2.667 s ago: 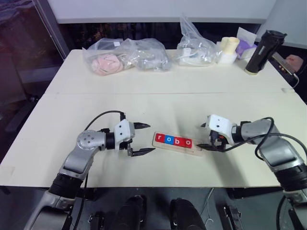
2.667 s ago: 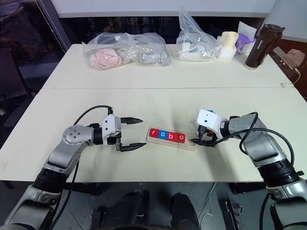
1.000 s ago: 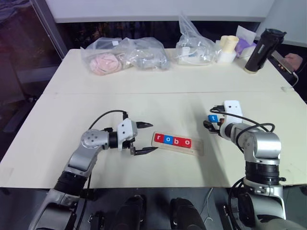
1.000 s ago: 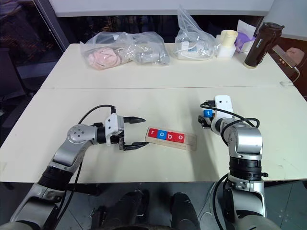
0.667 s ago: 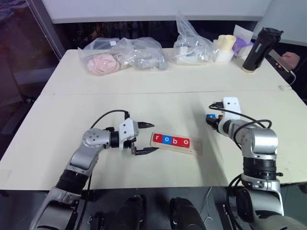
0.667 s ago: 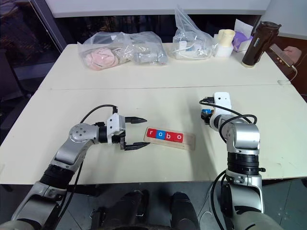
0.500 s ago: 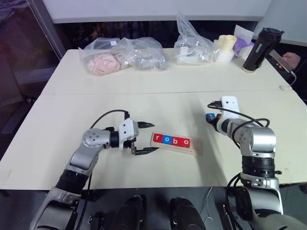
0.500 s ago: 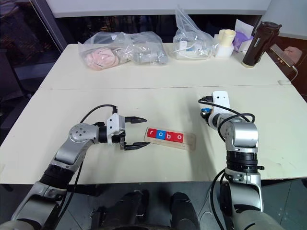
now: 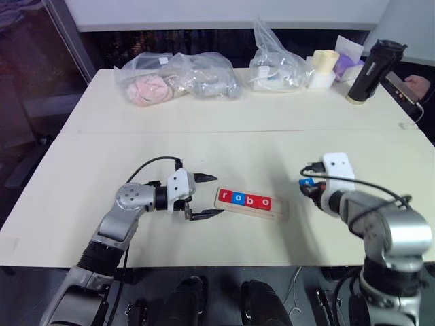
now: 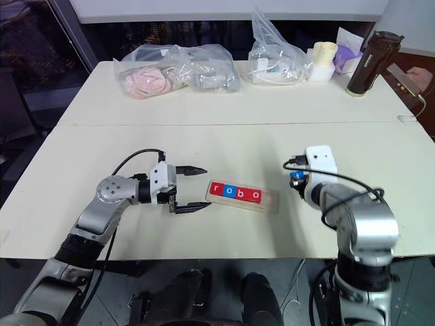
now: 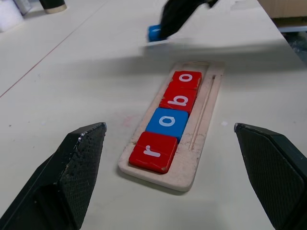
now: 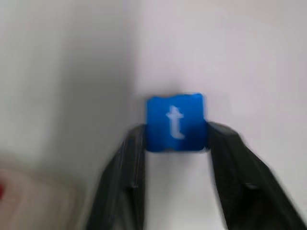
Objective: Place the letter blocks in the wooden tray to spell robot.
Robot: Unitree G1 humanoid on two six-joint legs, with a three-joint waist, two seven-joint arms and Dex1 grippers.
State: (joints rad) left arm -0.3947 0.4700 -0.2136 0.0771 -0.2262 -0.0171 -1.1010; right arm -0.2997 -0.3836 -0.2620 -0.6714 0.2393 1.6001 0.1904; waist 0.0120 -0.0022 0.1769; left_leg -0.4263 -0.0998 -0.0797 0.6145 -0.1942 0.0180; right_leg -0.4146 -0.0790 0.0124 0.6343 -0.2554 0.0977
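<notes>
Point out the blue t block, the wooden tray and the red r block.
blue t block [image 12: 175, 122], right wrist view, its lettered face.
wooden tray [image 11: 201, 129], left wrist view, its bare edge strip.
red r block [image 11: 153, 151], left wrist view, its top face.

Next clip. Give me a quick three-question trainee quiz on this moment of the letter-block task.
1. Which letters already sit in the wooden tray?
2. True or false: the right gripper is shut on the blue t block.
3. Which tray slot is free: (a) the end near the left gripper, (b) the middle, (c) the end near the right gripper?

Key: 1. r, o, b, o. 2. True. 3. (c).
</notes>
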